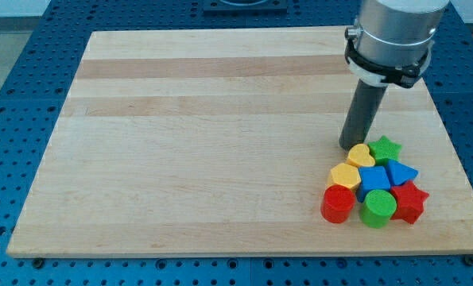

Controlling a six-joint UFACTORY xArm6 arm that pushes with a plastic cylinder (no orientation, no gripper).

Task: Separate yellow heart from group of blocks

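A pale wooden bench (220,143) lies on a blue perforated base (13,95). Eight blocks sit bunched near the view's bottom right: one yellow heart (361,155), one yellow hexagon (344,175), one green star (385,148), one blue triangle (401,172), one blue cube (374,179), one red cylinder (337,204), one green cylinder (378,208) and one red star (409,202). That makes eight. The glossy heart tops the cluster, touching the green star. My tip (351,147), a plain rod with no end effector to open or close, stands just beside the heart's upper left.
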